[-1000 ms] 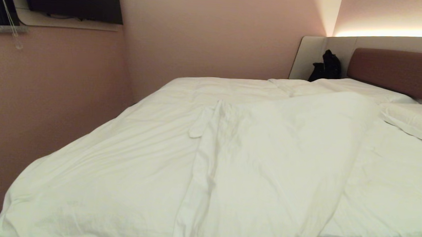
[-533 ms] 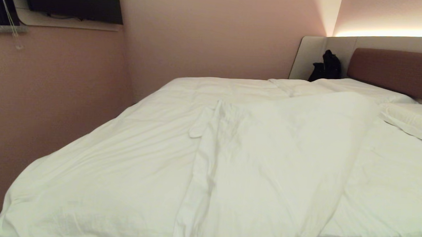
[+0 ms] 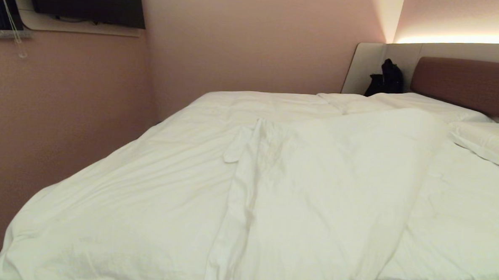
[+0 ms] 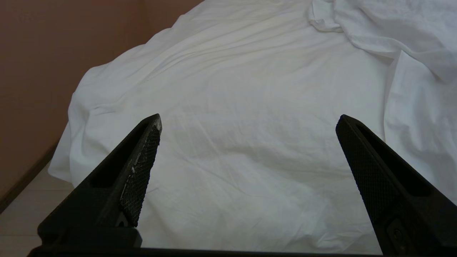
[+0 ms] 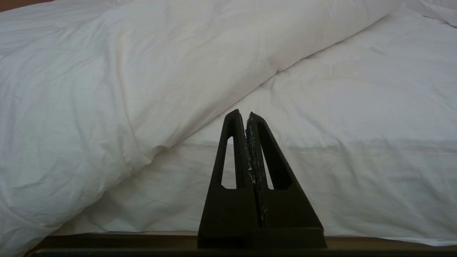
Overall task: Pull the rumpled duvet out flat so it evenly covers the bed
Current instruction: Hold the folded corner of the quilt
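The duvet (image 3: 323,193) lies rumpled on the bed (image 3: 471,84), one part folded back over the middle toward the pillows (image 3: 485,142); the left claw (image 4: 249,119) hangs spread wide, empty; the right claw (image 5: 245,115) is clenched on nothing.

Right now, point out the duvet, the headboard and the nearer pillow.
duvet (image 3: 331,194), head view, on the folded-over flap in the middle.
headboard (image 3: 471,84), head view, on its reddish-brown padded face.
nearer pillow (image 3: 491,142), head view, on its top surface.
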`<state>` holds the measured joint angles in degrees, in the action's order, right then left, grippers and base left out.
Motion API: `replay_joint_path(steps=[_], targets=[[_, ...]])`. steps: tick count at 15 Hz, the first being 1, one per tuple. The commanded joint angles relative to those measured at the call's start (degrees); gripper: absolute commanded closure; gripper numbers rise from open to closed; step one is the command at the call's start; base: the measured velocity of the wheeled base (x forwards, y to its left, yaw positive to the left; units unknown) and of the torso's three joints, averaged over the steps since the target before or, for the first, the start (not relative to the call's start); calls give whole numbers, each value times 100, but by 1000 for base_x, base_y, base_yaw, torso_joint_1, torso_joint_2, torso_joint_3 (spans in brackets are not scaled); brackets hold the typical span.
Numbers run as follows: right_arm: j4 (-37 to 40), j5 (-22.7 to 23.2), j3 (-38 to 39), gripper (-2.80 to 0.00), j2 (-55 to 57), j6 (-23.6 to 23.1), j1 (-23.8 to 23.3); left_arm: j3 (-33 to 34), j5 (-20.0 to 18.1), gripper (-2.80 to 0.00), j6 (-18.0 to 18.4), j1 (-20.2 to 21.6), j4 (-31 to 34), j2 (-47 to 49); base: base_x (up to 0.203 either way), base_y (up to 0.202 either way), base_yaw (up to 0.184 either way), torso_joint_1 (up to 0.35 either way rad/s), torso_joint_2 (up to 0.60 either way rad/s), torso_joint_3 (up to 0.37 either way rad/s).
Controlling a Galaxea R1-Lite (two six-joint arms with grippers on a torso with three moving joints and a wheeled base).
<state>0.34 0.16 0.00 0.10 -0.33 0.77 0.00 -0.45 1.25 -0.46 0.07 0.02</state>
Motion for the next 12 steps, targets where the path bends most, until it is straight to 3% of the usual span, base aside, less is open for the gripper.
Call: replay_joint_path(steps=[1, 4, 12], targets=[[2, 2, 0, 0, -1, -2, 2, 0, 10, -280, -19, 2, -6, -2, 0, 0, 0, 0, 0, 0], [-7, 2, 0, 0, -1, -2, 2, 0, 10, -280, -37, 2, -7, -2, -36, 0, 0, 4, 2, -1], [2, 2, 0, 0, -1, -2, 2, 0, 4, -280, -28, 2, -7, -2, -190, 0, 0, 3, 2, 2]])
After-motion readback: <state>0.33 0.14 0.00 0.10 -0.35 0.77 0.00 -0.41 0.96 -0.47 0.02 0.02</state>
